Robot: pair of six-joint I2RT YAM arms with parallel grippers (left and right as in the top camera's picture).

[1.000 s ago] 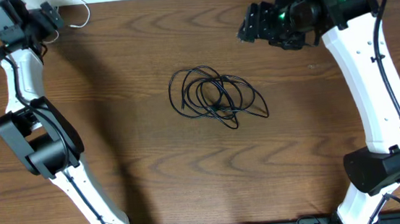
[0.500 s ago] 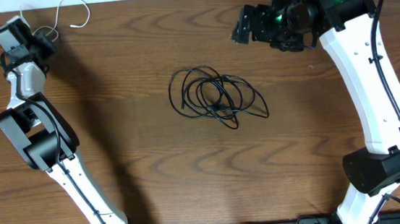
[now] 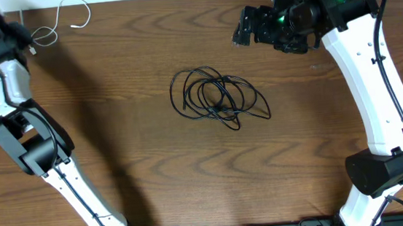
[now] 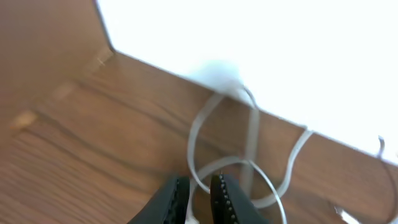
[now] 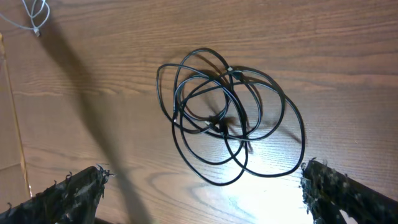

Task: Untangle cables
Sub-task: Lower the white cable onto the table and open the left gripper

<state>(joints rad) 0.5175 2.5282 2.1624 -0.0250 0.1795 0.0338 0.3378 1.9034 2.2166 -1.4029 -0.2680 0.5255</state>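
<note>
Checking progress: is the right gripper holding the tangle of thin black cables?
No: overhead, the right gripper hangs open, clearly apart from the tangle of thin black cables lying loose on the wooden table.

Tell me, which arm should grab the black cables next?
Right, probably. The right gripper is open and hangs near the black cables, which fill its wrist view. The left gripper is far off to the side, near the white cable.
</note>
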